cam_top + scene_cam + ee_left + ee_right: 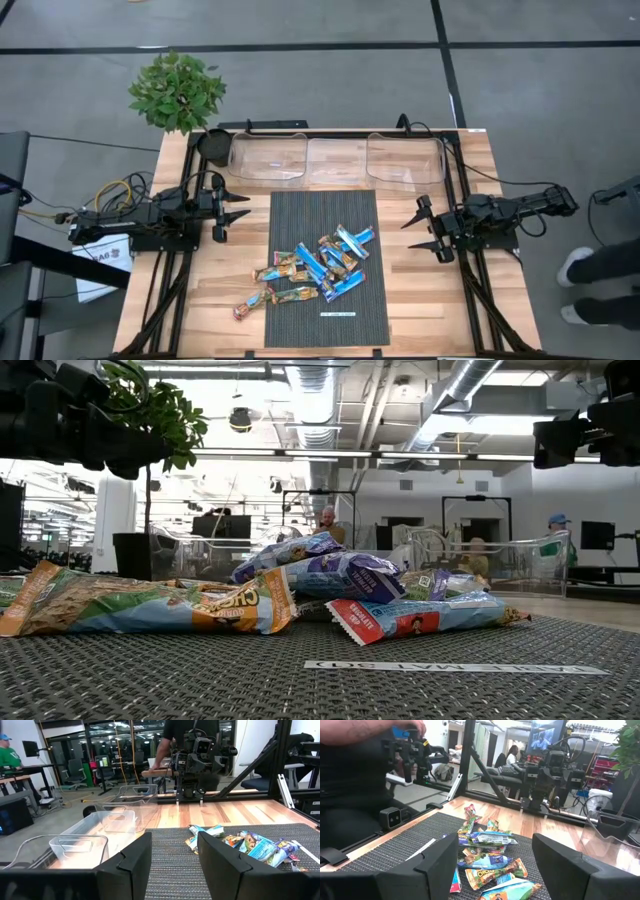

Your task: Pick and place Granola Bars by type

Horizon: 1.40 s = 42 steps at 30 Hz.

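Foil-wrapped Granola Bars (pixel 312 268) lay in a loose heap on the dark woven mat (pixel 300 215), well apart from both sets of fingers and roughly midway between them, with several wrappers overlapping. The left gripper (pixel 232 207) hung off the mat's edge with its fingers spread and nothing between them; the right gripper (pixel 422 232) waited on the opposite side, its fingers spread wide and likewise empty. Three clear bins (pixel 337 159) stood in a row beyond the mat, off to the side of each gripper's fingertips, and looked empty, though their clear walls made that hard to confirm from above. No bar appeared sorted yet. The main risk from here, as I judged it, was the pile itself: bars rested on one another, so fingers closing on one could pinch a neighbour's edge too and carry two types into one bin. Slick wrappers might also slide out of a shallow grip, and a thin white strip (pixel 337 313) lying near the heap could be taken by mistake. A potted plant (pixel 177 92) sat past the far corner, clear of any likely path.
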Each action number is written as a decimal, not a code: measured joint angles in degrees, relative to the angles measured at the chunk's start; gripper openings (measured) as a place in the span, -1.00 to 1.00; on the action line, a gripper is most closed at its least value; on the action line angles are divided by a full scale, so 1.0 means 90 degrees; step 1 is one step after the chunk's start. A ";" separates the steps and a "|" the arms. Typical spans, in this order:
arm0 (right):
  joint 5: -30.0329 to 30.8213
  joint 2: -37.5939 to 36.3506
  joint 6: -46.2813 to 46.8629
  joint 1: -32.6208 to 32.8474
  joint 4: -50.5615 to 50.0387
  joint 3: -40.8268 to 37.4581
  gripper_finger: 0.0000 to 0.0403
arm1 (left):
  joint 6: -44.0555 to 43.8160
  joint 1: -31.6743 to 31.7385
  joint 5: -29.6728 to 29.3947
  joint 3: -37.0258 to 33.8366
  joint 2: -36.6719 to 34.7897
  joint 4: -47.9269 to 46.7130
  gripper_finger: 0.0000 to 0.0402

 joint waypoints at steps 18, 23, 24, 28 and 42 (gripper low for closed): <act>0.0000 0.0002 0.0000 0.0001 0.0000 -0.0001 0.24 | -0.0660 0.0000 0.0001 -0.0002 0.0002 0.0000 -0.24; 0.0000 0.0000 0.0000 0.0001 0.0000 0.0000 0.24 | -0.0754 0.0000 0.0032 0.0000 0.0134 -0.0004 -0.24; 0.0000 0.0000 0.0000 0.0000 -0.0001 -0.0001 0.24 | -0.0745 0.0000 0.0033 0.0000 0.0225 -0.0006 -0.24; 0.0000 0.0002 -0.0002 0.0000 -0.0002 -0.0002 0.24 | -0.0502 0.0000 0.0030 0.0150 0.0734 -0.0244 -0.24; 0.0000 0.0002 0.0000 0.0000 -0.0001 0.0000 0.24 | 0.0479 -0.0837 -0.0412 0.2090 0.4497 -0.0094 -0.24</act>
